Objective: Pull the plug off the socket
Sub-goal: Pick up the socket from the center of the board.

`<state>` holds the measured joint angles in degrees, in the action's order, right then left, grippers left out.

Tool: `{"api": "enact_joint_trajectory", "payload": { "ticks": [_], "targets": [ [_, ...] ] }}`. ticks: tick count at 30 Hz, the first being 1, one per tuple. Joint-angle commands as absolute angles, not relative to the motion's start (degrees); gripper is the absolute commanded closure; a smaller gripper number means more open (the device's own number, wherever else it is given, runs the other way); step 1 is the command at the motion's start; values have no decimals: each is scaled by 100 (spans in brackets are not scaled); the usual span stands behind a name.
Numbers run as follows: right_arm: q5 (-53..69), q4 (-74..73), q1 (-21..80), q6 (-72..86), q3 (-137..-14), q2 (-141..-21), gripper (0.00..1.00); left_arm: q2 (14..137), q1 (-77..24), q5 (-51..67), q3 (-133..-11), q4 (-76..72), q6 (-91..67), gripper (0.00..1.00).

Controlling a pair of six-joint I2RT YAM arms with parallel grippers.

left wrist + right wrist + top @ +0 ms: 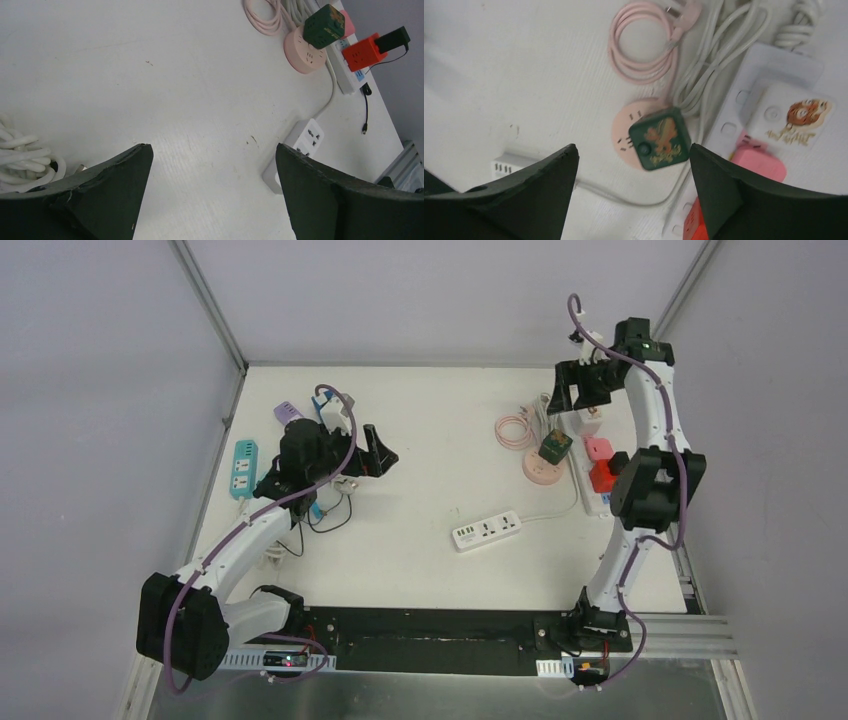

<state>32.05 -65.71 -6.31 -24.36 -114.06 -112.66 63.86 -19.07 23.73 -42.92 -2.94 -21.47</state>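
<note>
A white table [440, 410] fills the floor of a grey-walled cell, with both arm bases at its 6 o'clock edge. The green cube plug [556, 447] stands at about 2 o'clock from the table's centre, seated in a round pink socket [540, 470]. In the right wrist view it covers the socket's 4 o'clock part and shows a gold print on its top face. A pink coiled cable [513, 430] lies just beside the socket at its 11 o'clock. At the socket's 3 o'clock runs a long white power strip [588, 502] carrying a pink adapter [597, 448], a red adapter [603, 475] and, toward 12 o'clock, a white adapter [588, 420].

The right gripper [572, 400] hovers above the table at the plug's 12 o'clock in the top view. Its jaws are spread wide with nothing between them. Its wrist camera looks down on the plug in the gap between the 2 fingers [524, 200], and neither finger touches it.

The left gripper [380, 455] hangs at about 10 o'clock from the table's centre, over bare table. Its jaws are also wide apart and empty. A teal power strip [244, 468] lies at its 9 o'clock near the table edge, and a short white power strip [487, 530] lies at 4 o'clock from the centre, well apart from both grippers.
</note>
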Motion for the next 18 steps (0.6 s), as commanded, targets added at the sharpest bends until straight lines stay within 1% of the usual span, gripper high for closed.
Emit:
{"api": "enact_joint_trajectory", "payload": {
  "ticks": [1,3,5,8,10,13,18],
  "targets": [
    [1999,-6275,-369,-2338,-12465,-12050,19,6259,-1916,1977,-4404,-352,-2488,4],
    [1686,-6127,-276,-2342,-12781,-12444,29,6260,-1916,1828,-4413,-284,-2638,4],
    [1443,-6000,-232,-2247,-13092,-12823,42,6300,-1918,1729,-4450,-241,-2777,4],
    [1243,-5757,-233,-2086,-13411,-13271,53,6375,-1916,1663,-4501,-222,-2941,4],
    [1187,-5664,-229,-2035,-13587,-13485,58,6445,-1916,1649,-4544,-205,-2993,4],
    [1066,-5506,-229,-1979,-13756,-13768,60,6558,-1916,1628,-4602,-176,-3020,4],
    [956,-5323,-229,-1965,-13901,-14104,59,6807,-1925,1557,-4673,-229,-3135,4]
  ]
}}
